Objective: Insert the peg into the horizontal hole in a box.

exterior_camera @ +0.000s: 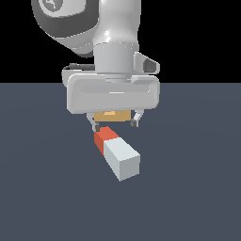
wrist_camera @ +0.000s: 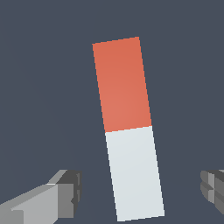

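The peg (exterior_camera: 116,152) lies flat on the counter (exterior_camera: 42,188), untouched. The gripper (exterior_camera: 115,125) hovers above its white half, fingers (wrist_camera: 65,190) spread wide, arm pointing straight down. Box (exterior_camera: 111,116) behind.

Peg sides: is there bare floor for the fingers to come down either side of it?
Yes. In the wrist view, bare floor flanks both long sides of the peg, and the open gripper straddles its white half without touching. Crowded only beyond the orange end, where the box stands.
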You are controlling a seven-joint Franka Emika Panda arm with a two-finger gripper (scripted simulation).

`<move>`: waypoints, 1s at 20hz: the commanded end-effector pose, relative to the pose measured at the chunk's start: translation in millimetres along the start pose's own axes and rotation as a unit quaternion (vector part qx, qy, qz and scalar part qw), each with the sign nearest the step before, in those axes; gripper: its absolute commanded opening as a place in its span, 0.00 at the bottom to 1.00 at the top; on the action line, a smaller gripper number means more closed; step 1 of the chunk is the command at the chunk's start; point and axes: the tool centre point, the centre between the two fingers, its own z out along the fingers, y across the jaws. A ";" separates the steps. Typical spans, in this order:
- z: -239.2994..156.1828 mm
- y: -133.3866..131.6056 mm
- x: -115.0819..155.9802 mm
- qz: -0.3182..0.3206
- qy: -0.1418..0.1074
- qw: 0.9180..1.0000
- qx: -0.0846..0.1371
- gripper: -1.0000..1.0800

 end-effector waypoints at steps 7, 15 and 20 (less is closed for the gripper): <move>19.5 2.1 -16.8 -0.057 -0.001 0.998 -0.006 0.96; 24.1 2.9 -20.8 -0.069 -0.001 0.998 -0.006 0.96; 32.5 2.9 -20.8 -0.070 -0.001 0.998 -0.006 0.96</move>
